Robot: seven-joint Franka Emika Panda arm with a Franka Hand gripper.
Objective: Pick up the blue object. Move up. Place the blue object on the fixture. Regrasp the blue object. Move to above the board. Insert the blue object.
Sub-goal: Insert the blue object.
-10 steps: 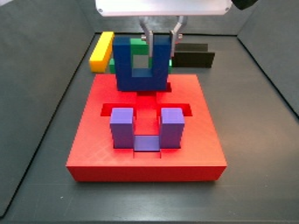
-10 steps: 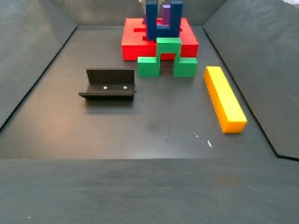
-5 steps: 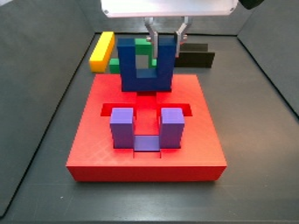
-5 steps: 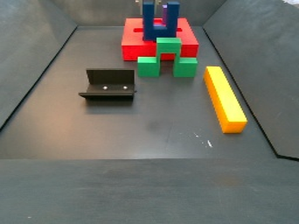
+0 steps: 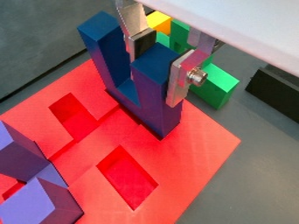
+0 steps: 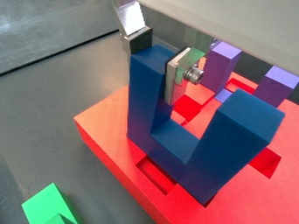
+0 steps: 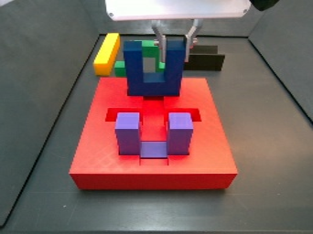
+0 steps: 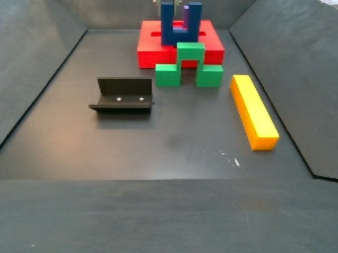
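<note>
Tool (image 7: 171, 47) holds blue object (image 7: 154, 71) over board (image 7: 153, 155) (fixture (image 8: 122, 96) well apart).

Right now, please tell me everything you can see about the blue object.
The blue object is a dark blue U-shaped block that looks like matte plastic, with two upright prongs joined by a thick base. It stands upright with its prongs pointing up, over the far part of the red board. The end effector grips one prong between its silver fingers. In a wrist view its base sits at a cut-out; how deep it goes is unclear.
</note>
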